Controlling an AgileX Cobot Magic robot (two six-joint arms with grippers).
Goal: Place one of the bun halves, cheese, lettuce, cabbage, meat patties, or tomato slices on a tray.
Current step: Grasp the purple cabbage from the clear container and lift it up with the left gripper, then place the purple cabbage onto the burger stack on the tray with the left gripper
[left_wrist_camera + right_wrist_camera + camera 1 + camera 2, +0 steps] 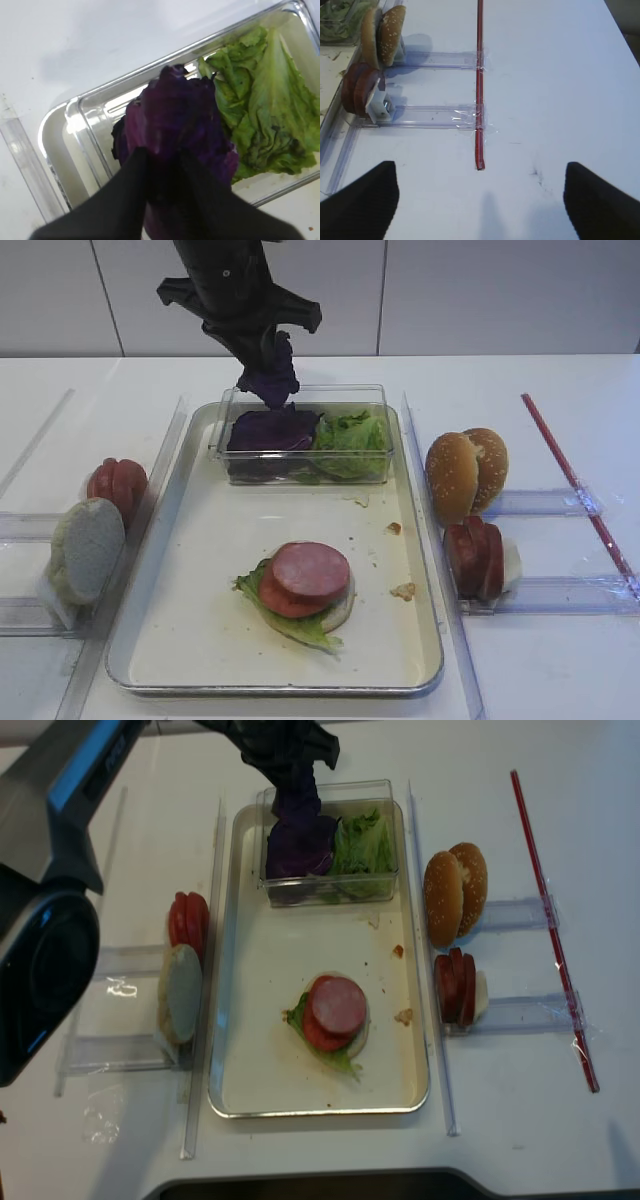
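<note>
Left pincer (268, 368) closed on a purple cabbage (268, 380) leaf, lifted clear above the clear box (300, 465) at the far end of the tray (190, 630). Leaf hanging straight down from the fingertips, long axis near vertical, lower edge just over more cabbage left in the box, beside pale green lettuce (352, 440).

Toward the camera from the pincer, near the tray's middle: a half-built stack (300, 590), with a pale bun half at the bottom, lettuce and a red slice over it, and a pink-red round slice on top. Stack well apart from the held leaf, along the tray's long axis. Judged next: a carry toward the near end, then a lowering onto the stack or bare tray.

Right pincer (480, 200) open and empty over bare counter (560, 75), right of the tray and farther from the leaf. Buns (465, 475) and patties (475, 558) standing in racks on the right.
</note>
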